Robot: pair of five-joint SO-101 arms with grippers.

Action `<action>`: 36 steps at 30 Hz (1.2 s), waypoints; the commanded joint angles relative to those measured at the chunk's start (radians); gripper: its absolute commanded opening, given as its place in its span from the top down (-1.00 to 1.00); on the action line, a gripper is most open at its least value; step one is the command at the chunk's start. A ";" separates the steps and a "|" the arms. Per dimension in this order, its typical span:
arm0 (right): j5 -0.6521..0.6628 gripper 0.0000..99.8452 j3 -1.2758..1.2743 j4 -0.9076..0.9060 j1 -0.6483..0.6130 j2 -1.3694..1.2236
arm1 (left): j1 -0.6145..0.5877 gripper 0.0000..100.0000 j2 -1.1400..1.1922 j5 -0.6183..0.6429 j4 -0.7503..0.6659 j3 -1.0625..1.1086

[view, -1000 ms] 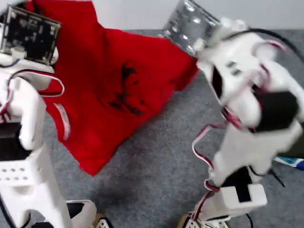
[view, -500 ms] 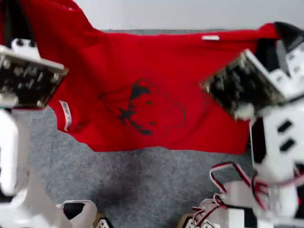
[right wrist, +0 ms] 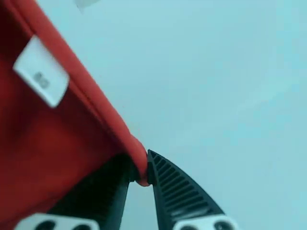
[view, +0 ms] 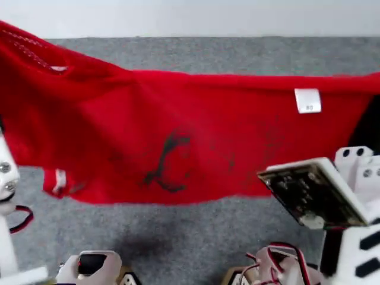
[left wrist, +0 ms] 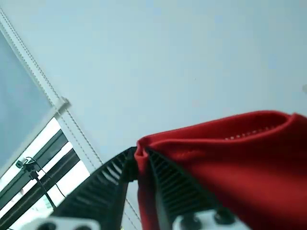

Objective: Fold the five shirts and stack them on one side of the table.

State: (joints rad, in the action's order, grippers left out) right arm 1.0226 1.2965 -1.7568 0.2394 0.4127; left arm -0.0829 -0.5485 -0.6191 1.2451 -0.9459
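Note:
A red shirt point(view: 196, 142) with a dark print hangs stretched wide above the grey table point(view: 196, 243), held up at both ends. In the left wrist view my left gripper point(left wrist: 140, 160) is shut on a hem corner of the red shirt point(left wrist: 230, 158). The right wrist view has my right gripper point(right wrist: 140, 172) shut on the shirt's edge point(right wrist: 53, 120), near a white label point(right wrist: 41, 72). That label point(view: 307, 100) also hangs near the shirt's top edge in the high view. The right arm's body point(view: 332, 202) stands at the lower right, below the cloth.
Part of the left arm point(view: 6, 178) and its red cable sit at the left edge. Both arm bases point(view: 95, 270) stand along the front of the table. A pale wall point(view: 190, 15) runs behind the table.
Both arms have lifted and pulled apart, so the shirt went from hanging slanted and less spread to spread taut and wide in the air.

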 commanded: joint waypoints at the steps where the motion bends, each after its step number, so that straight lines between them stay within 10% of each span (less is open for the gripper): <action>1: 0.014 0.98 -0.209 -0.038 0.021 0.041 | 0.000 0.97 0.014 -0.011 0.064 -0.013; 10: 0.014 0.98 -0.862 0.010 -0.147 0.048 | 0.052 0.97 0.063 -0.180 0.239 0.455; 20: 0.018 0.98 -1.435 0.671 -0.179 -0.111 | 0.044 0.97 0.267 -0.180 -0.218 0.978; 36: 0.091 0.98 -1.223 1.351 -0.182 -0.636 | 0.008 0.97 0.838 -0.178 -0.694 0.651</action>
State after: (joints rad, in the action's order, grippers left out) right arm 1.1024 -0.0721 -0.4634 0.0598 -0.1734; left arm -0.0690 0.2463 -0.7940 0.5976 -0.1419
